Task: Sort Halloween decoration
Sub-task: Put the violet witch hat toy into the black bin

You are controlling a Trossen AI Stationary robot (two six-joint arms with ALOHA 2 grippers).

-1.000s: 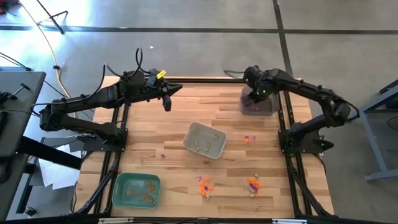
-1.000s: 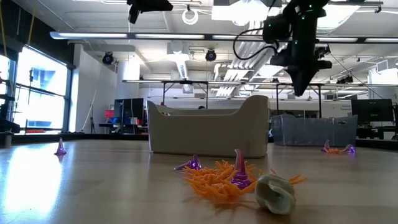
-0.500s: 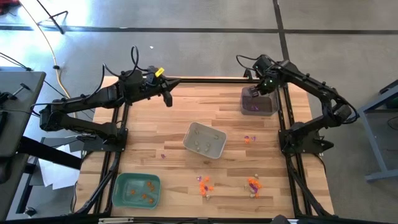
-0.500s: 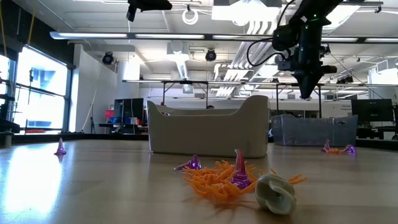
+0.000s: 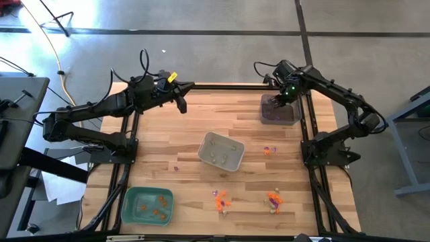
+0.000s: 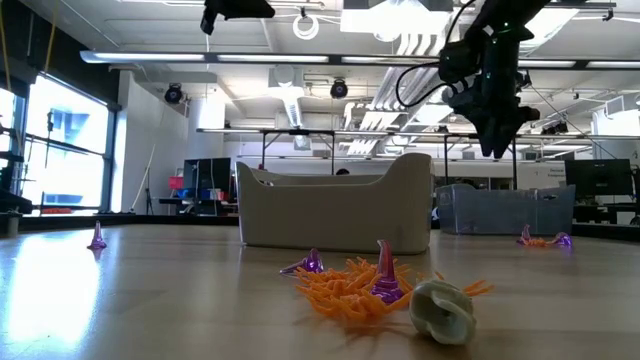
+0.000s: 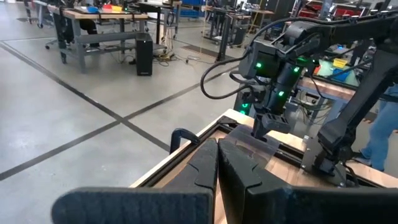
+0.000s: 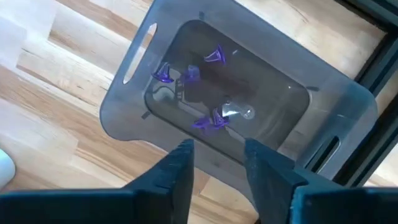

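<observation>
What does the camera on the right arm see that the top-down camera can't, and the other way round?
Only the right wrist view clearly shows the purple trinkets lying inside the dark tray, seen past the open right gripper. Only the high view shows the whole grey tray, the green tray, the loose orange trinkets and the shut left gripper. Both show the dark tray and the wooden table.
</observation>
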